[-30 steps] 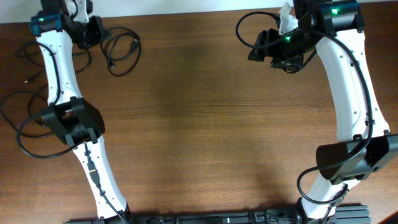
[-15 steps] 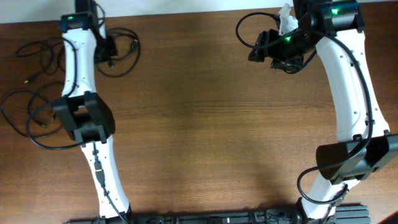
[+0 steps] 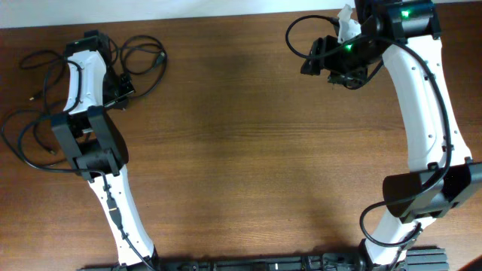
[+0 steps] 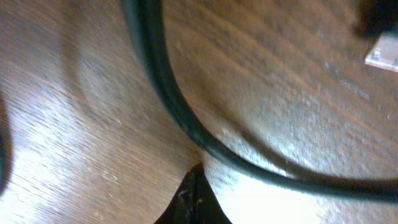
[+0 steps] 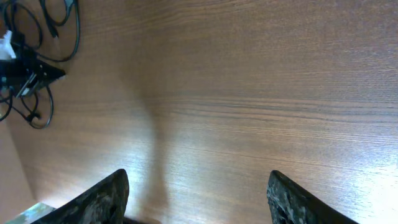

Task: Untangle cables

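Note:
The cables lie as loose black loops at the table's far left: one loop [image 3: 143, 53] by the back edge, more loops [image 3: 41, 64] left of it, and a large loop [image 3: 22, 143] nearer the front. My left gripper [image 3: 120, 86] is low over the table just below the first loop. In the left wrist view its fingertips [image 4: 193, 202] meet in one dark point, shut and empty, with a cable [image 4: 180, 118] curving just beyond them and a plug end [image 4: 382, 53] at the top right. My right gripper [image 5: 199, 202] is open and empty, high at the back right [image 3: 312, 60].
The table's back edge runs just behind the loops. The left arm's elbow [image 3: 86, 143] stands over the large loop. The right wrist view shows the far cable loops [image 5: 43, 31] across bare wood [image 5: 249, 93].
My left wrist has swung from the back left corner to the right and then down toward the table, ending below the back loop. The loops shifted slightly. The right arm has not moved.

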Robot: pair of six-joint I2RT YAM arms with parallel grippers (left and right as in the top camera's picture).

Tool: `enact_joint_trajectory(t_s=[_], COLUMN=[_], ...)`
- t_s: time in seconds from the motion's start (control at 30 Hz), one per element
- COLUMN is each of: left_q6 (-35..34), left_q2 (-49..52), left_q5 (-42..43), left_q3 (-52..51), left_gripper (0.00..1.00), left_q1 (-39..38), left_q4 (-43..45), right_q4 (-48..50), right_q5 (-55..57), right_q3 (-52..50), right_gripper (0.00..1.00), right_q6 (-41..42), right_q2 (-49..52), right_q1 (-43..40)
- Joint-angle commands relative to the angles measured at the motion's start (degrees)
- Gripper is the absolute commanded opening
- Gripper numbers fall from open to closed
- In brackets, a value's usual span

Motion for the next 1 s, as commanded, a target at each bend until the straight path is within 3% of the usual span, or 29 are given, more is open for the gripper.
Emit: enact_joint_trajectory(t_s=[0.0, 0.2, 0.3, 0.43, 0.53, 0.73, 0.97], left_q6=[-0.7, -0.7, -0.7, -0.7, -0.7, -0.7, -0.7], left_q2=[1.2, -11.5, -22.4, -28.5, -27.0, -16.0, -10.1], left_q5=[4.1, 6.6, 6.4, 2.5, -7.1, -7.2, -7.1], left_q3=[-2.1, -2.1, -2.1, -2.1, -2.3, -2.3, -2.3], left_gripper=[0.0, 0.0, 0.0, 0.02, 0.14, 0.17, 0.15], left_q1=[0.0, -2.2, -5.1, -5.5, -5.3, -5.3, -4.8], left_q4=[-3.6, -7.4, -1.7, 10.1, 18.6, 25.2, 26.4], right_q4=[0.0, 0.0, -0.1, -0.3, -0.3, -0.3, -0.2], right_q5=[0.7, 0.7, 0.7, 0.7, 0.7, 0.7, 0.7], right_q3=[1.0, 1.0, 1.0, 1.0, 1.0, 1.0, 1.0], right_gripper=[0.69, 0.69, 0.69, 0.69, 0.69, 0.69, 0.7], right_q6=[-0.1, -0.1, -0.1, -0.1, -0.1, -0.1, 0.0], right_q2=[-0.4, -0.4, -0.4, -0.4, -0.4, -0.4, -0.4], right_q1=[0.4, 0.4, 0.4, 0.4, 0.4, 0.4, 0.4])
